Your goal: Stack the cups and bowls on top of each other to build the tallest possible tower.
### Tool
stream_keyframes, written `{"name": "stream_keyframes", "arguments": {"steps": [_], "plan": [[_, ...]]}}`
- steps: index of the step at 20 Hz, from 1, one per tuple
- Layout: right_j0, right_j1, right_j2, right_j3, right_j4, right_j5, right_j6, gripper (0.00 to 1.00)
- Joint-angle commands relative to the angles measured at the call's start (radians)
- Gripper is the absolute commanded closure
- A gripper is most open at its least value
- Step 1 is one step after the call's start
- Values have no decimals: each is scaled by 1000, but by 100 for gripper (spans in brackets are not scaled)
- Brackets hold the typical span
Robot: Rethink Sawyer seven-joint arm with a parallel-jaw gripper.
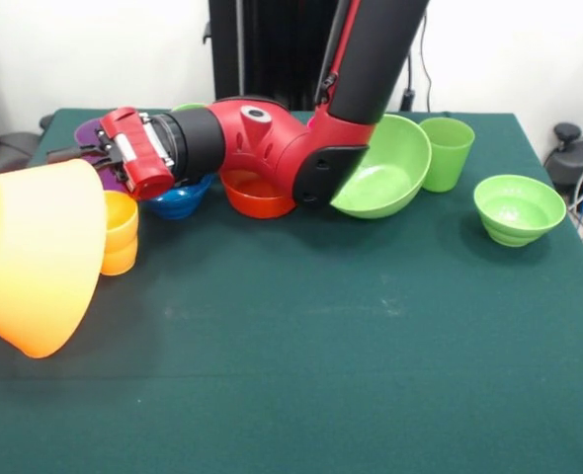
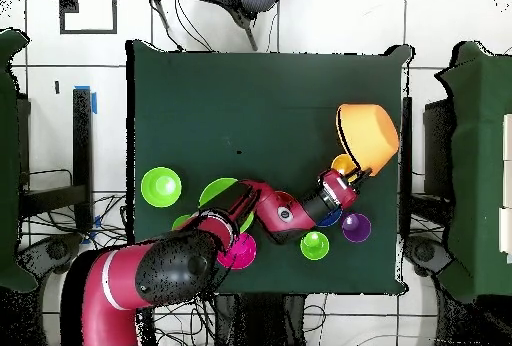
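Observation:
The huge orange bowl hangs tilted on its side at the table's left edge in the front view; it also shows in the overhead view. My gripper is shut on its edge, with the arm stretched low across the table. The yellow cup stands right beside the bowl, below the gripper. The purple cup stands behind the gripper. No tower stands.
Under and behind the arm lie the blue bowl, red-orange bowl and large light green bowl. A light green cup and green bowl stand further right. The pink bowl and another light green cup stand near the robot's base.

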Motion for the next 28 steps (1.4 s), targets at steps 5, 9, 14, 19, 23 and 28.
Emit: {"name": "stream_keyframes", "arguments": {"steps": [5, 9, 14, 19, 23, 28], "plan": [[17, 144, 117, -158, 2, -28, -21, 100], [16, 170, 121, -185, -22, -45, 29, 100], [20, 163, 135, -154, -101, -156, 199, 100], [27, 181, 140, -162, -149, -147, 225, 100], [29, 182, 148, -165, -149, -133, 209, 100], [25, 188, 149, -169, -144, -121, 167, 100]]}}
